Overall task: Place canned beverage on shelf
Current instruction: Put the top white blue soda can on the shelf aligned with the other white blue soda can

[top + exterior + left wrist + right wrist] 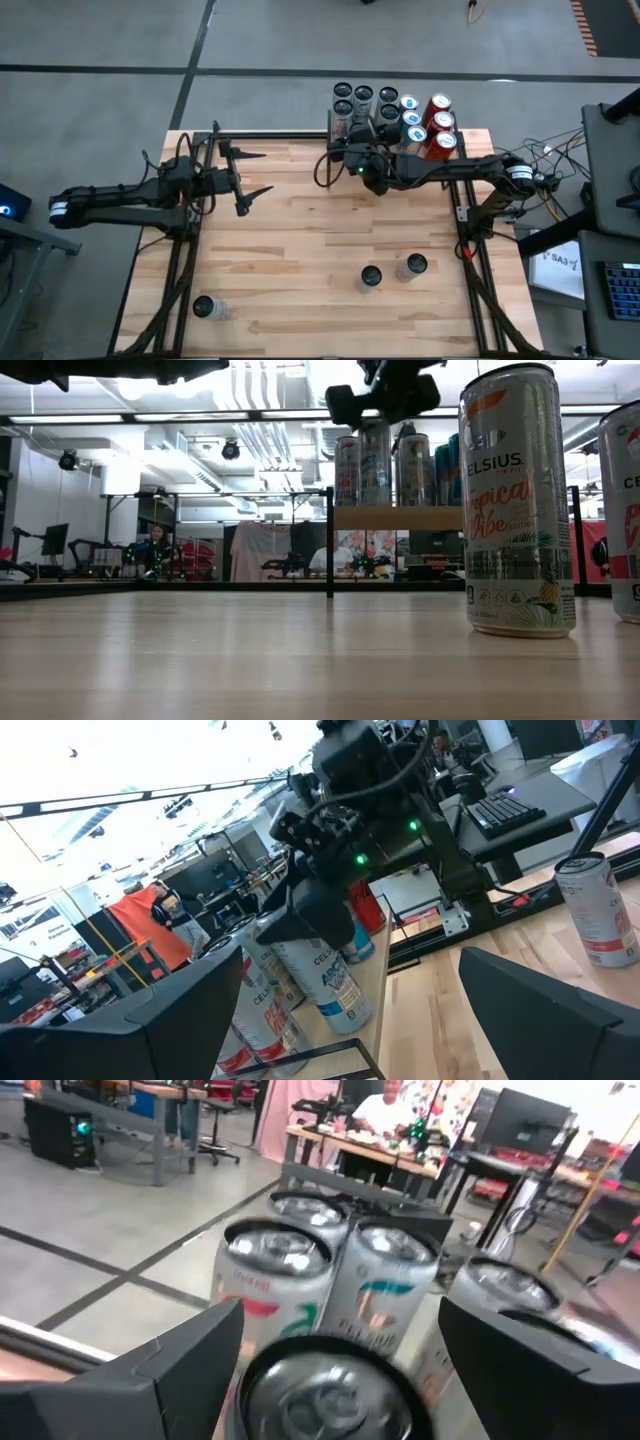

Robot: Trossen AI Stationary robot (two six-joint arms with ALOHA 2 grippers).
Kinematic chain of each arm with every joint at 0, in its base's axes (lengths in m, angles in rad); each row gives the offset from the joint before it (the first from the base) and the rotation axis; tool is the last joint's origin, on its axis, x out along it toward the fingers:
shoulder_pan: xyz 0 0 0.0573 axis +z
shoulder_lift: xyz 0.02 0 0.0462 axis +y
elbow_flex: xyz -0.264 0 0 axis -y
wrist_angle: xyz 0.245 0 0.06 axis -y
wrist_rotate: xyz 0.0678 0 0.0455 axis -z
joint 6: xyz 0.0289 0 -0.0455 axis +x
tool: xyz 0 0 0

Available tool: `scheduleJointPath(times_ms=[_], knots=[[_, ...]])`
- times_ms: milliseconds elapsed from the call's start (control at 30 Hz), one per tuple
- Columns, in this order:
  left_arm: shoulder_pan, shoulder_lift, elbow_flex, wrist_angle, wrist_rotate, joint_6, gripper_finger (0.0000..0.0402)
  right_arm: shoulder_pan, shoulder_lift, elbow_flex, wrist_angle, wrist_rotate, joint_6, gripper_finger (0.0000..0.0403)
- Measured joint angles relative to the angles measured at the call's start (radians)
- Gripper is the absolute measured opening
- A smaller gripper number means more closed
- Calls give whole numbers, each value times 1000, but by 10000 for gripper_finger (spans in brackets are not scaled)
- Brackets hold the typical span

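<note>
The shelf (400, 518), a small wood board between black posts at the table's far edge, carries several upright cans. My right gripper (340, 1320) hangs open just above the front can (335, 1390), a silver slim can standing on its base on the shelf board (375, 460). Its fingers stand on either side of the can's top, above it, and do not touch it. In the high view the right gripper (362, 150) is at the shelf's near left part. My left gripper (256, 172) waits open, high over the table's left half.
Three more cans stand on the table: two near the front right (371, 277) (413, 266) and one at the front left (207, 307). In the low view one of them (515, 500) looms close. Open tabletop lies between these cans and the shelf.
</note>
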Motion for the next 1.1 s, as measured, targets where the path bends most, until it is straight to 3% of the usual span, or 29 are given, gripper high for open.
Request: scheduleJointPath(times_ms=[333, 467, 567, 700, 767, 933, 1100], knots=[[0, 0, 0, 0, 1, 0, 356, 34, 0, 183, 1, 10, -276, 327], [0, 1, 0, 0, 1, 0, 356, 68, -2, 282, -55, -96, -357, 326], [0, 1, 0, 3, 1, -2, 356, 75, -1, 369, -234, -260, -236, 326], [0, 0, 0, 19, 2, -15, 356, 48, 7, 467, -492, -602, 35, 326], [0, 0, 0, 19, 2, -17, 356, 41, 17, 484, -563, -720, 104, 326], [0, 8, 0, 20, 2, -17, 356, 46, 48, 524, -731, -756, 210, 305], [0, 18, 2, 29, 2, -14, 356, 13, 71, 606, -965, -787, 369, 210]])
